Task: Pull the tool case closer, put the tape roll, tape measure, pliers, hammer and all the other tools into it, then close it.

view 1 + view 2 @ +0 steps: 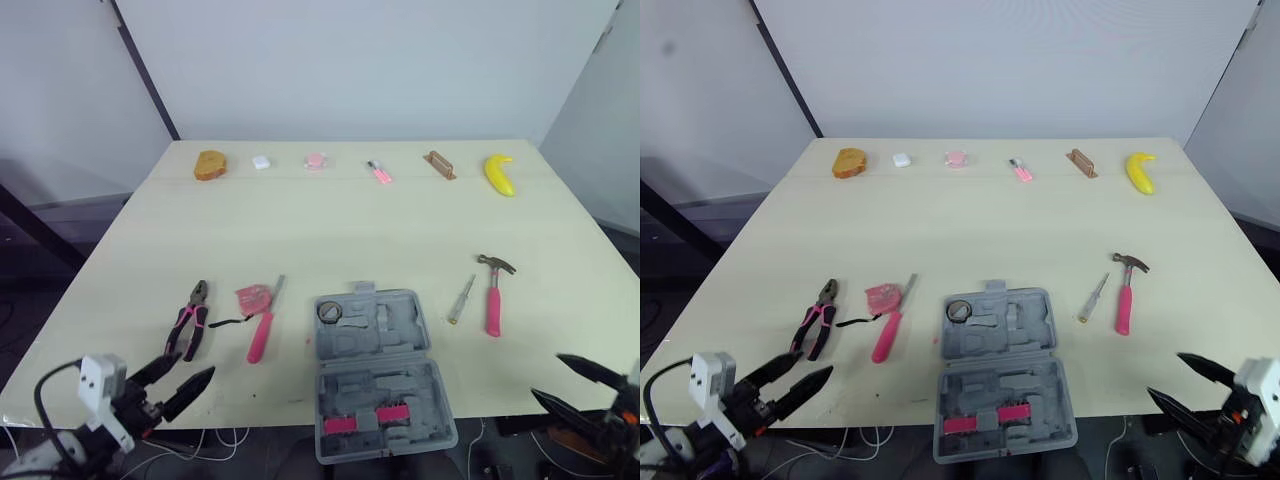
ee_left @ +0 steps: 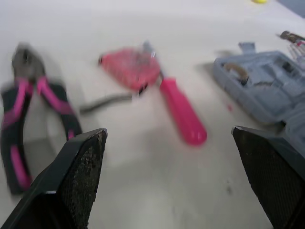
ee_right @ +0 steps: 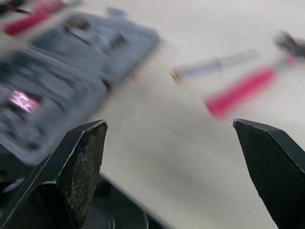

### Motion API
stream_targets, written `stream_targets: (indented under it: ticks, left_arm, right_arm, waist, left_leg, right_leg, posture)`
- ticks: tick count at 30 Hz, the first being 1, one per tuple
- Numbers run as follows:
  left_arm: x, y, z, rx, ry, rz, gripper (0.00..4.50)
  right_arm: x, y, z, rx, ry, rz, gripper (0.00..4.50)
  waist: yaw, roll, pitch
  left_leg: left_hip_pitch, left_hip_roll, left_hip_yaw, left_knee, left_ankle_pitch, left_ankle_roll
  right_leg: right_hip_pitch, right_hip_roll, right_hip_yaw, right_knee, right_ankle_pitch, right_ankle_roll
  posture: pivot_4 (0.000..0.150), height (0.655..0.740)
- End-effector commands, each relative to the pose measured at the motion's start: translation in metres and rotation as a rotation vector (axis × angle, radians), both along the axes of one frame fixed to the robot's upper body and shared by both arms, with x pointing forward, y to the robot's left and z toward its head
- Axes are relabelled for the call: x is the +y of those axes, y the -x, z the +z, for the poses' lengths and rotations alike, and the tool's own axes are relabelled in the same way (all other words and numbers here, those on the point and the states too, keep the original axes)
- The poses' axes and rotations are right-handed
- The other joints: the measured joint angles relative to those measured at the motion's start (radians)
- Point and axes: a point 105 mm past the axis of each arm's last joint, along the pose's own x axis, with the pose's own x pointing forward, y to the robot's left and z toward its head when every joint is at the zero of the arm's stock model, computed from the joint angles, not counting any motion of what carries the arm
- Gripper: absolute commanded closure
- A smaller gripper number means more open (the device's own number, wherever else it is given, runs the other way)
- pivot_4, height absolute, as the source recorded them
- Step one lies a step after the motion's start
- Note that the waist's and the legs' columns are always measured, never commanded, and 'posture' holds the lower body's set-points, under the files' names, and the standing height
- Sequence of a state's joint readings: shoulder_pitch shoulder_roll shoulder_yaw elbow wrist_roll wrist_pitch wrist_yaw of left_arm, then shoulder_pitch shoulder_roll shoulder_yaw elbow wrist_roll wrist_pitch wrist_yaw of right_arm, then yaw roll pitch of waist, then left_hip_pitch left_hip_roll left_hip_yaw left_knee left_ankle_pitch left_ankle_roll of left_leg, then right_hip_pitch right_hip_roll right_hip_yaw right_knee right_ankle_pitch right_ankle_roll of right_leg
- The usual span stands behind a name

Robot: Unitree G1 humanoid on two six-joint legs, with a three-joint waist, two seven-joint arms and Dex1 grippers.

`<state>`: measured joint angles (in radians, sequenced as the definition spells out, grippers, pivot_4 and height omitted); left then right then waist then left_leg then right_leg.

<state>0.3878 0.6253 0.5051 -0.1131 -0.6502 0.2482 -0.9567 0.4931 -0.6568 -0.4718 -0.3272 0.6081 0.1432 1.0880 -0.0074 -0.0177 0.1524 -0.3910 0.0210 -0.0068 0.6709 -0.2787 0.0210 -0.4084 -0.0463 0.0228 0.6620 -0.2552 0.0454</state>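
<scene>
Left eye view: tool case [image 1: 402, 335] open, tape roll [image 1: 331, 312] inside; all fingers [image 1: 192, 387] spread.

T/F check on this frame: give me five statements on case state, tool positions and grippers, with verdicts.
1. The tool case lies open. True.
2. The hammer is inside the case. False: it lies on the table to the case's right, beside a small screwdriver.
3. The left gripper is shut on the pliers. False: it is open and holds nothing, and the pliers lie on the table left of the case.
4. A banana lies near the table's far edge. True.
5. The right gripper is open and holds nothing. True.
</scene>
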Motion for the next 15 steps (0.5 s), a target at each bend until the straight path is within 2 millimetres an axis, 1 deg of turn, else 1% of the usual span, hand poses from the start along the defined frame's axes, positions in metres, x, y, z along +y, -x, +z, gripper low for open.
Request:
stream_targets:
  ticks: [1,3,4,5,6,10,15]
  left_arm:
    - [-0.005,-0.019,0.017,-0.019,-0.056,-0.037,0.00]
    - [-0.006,-0.038,0.016,0.043,-0.157,-0.047,0.00]
    - [-0.008,-0.043,0.014,0.078,-0.208,-0.067,0.00]
    - [-0.009,-0.049,0.013,0.101,-0.220,-0.086,0.00]
    - [-0.010,-0.052,0.014,0.113,-0.219,-0.099,0.00]
    - [-0.003,-0.063,0.004,0.219,-0.372,-0.187,0.00]
    - [0.010,-0.073,-0.011,0.331,-0.478,-0.225,0.00]
  right_arm:
    - [0.033,-0.008,0.025,-0.047,-0.039,0.160,0.05]
    - [0.062,-0.013,0.044,-0.081,-0.058,0.300,0.05]
    - [0.072,-0.013,0.049,-0.087,-0.060,0.352,0.05]
    - [0.080,-0.013,0.053,-0.092,-0.055,0.395,0.05]
    - [0.084,-0.013,0.054,-0.092,-0.051,0.414,0.05]
    - [0.100,-0.015,0.061,-0.101,-0.053,0.484,0.05]
    - [0.104,-0.016,0.060,-0.095,-0.042,0.493,0.05]
  waist:
    - [0.001,0.000,0.000]
    - [0.001,0.000,0.000]
    - [0.000,0.000,0.000]
    - [0.000,0.000,0.000]
    - [0.000,0.000,0.000]
    - [0.000,-0.001,0.001]
    - [-0.002,-0.001,0.001]
  left_leg:
    - [0.000,0.000,0.000,0.000,0.000,0.000]
    - [0.000,0.000,-0.001,0.000,0.000,0.000]
    - [0.000,0.000,0.000,0.000,0.000,0.000]
    - [0.000,-0.001,0.000,0.000,0.000,0.000]
    - [0.000,-0.001,-0.001,0.000,0.000,0.000]
    - [-0.001,-0.001,-0.002,0.000,0.000,0.000]
    - [-0.002,-0.003,-0.002,0.000,0.000,0.000]
  right_leg:
    - [0.000,0.000,0.000,0.000,0.001,0.001]
    - [0.000,0.000,0.000,0.000,0.001,0.002]
    - [0.000,0.000,0.000,0.000,0.001,0.002]
    - [0.000,0.000,0.000,0.000,0.001,0.002]
    - [0.000,0.000,0.000,0.000,0.001,0.002]
    - [0.000,0.001,-0.001,0.000,0.001,0.002]
    - [-0.001,0.000,-0.001,0.000,0.001,0.002]
  posture:
    - [0.150,0.7400]
    - [0.150,0.7400]
    - [0.150,0.7400]
    - [0.150,0.7400]
    - [0.150,0.7400]
    - [0.150,0.7400]
    - [0.150,0.7400]
